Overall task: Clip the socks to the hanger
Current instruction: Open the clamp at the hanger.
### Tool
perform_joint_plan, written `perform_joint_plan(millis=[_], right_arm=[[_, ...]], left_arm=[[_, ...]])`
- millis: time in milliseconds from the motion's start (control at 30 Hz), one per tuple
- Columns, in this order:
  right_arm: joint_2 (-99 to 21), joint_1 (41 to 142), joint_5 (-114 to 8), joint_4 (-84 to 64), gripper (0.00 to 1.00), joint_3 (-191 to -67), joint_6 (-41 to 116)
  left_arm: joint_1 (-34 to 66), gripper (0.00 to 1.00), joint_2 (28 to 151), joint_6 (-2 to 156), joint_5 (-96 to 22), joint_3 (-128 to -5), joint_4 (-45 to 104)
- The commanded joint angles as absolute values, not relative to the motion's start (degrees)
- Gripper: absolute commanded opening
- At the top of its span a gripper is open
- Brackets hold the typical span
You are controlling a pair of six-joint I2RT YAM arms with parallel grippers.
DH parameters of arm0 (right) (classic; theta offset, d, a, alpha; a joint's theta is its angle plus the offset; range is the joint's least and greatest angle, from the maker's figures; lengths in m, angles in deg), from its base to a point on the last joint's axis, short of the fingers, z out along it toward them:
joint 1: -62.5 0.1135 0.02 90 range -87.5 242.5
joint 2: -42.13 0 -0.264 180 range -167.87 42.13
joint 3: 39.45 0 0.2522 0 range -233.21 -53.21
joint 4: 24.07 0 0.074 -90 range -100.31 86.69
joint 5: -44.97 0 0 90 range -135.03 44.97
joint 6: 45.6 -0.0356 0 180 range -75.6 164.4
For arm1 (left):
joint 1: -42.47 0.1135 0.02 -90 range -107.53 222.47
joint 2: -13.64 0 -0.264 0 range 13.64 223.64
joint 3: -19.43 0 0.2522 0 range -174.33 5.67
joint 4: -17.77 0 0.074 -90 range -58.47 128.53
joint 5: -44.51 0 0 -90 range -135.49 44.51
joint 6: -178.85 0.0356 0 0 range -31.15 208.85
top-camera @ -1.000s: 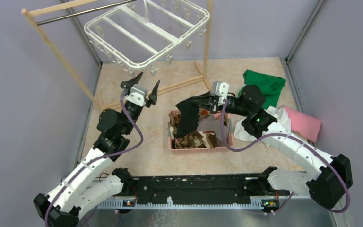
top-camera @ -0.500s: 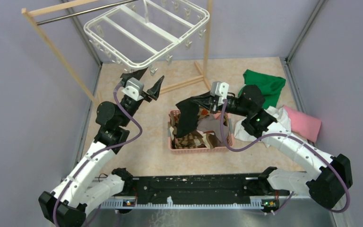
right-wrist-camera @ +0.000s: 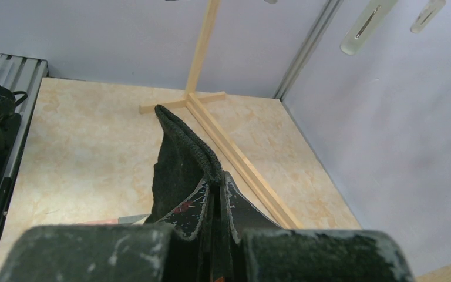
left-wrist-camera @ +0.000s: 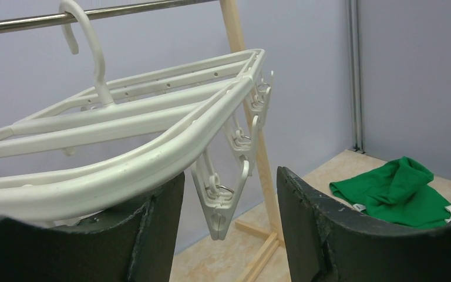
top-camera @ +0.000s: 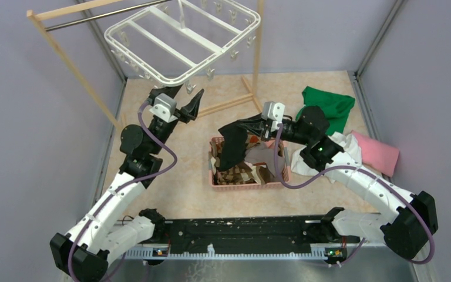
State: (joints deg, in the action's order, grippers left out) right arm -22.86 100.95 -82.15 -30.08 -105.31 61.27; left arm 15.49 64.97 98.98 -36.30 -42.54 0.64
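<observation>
The white hanger (top-camera: pixel 176 79) hangs from the rack's metal bar, with clips dangling round its edge. My left gripper (top-camera: pixel 183 97) is open just under the hanger's near corner. In the left wrist view one white clip (left-wrist-camera: pixel 220 202) hangs between the open fingers (left-wrist-camera: pixel 230 173), touching neither, below the hanger rim (left-wrist-camera: pixel 123 164). My right gripper (top-camera: pixel 252 126) is shut on the cuff of a black sock (top-camera: pixel 233 147), which hangs over the basket. The right wrist view shows the sock (right-wrist-camera: pixel 176 158) pinched at the fingertips (right-wrist-camera: pixel 216 179). More socks (top-camera: pixel 243 171) lie in the basket.
A pink basket (top-camera: pixel 217 182) sits mid-table. A green cloth (top-camera: pixel 329 106), a white cloth (top-camera: pixel 305 161) and a pink cloth (top-camera: pixel 379 153) lie at the right. The wooden rack (top-camera: pixel 70 64) stands at the back, its foot (right-wrist-camera: pixel 235 153) running across the floor.
My left gripper has risen and moved back toward the hanger's near corner, bringing a clip between its fingers. The right arm and the black sock have not moved.
</observation>
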Motion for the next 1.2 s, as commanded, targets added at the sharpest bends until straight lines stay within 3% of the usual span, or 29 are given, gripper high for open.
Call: perform_joint_plan(millis=[0, 900, 1167], right_arm=[[-22.0, 100.8, -81.9, -33.1, 0.0, -105.6, 61.5], [-22.6, 100.8, -81.9, -32.6, 0.0, -105.9, 61.9], [-22.7, 100.8, -82.1, -32.6, 0.0, -106.2, 61.8]], left_arm=[[15.8, 0.65, 65.7, 97.5, -36.4, -45.1, -4.6], [15.8, 0.55, 66.5, 92.9, -36.1, -44.9, -7.9], [15.8, 0.25, 66.6, 91.5, -36.4, -45.0, -7.9]])
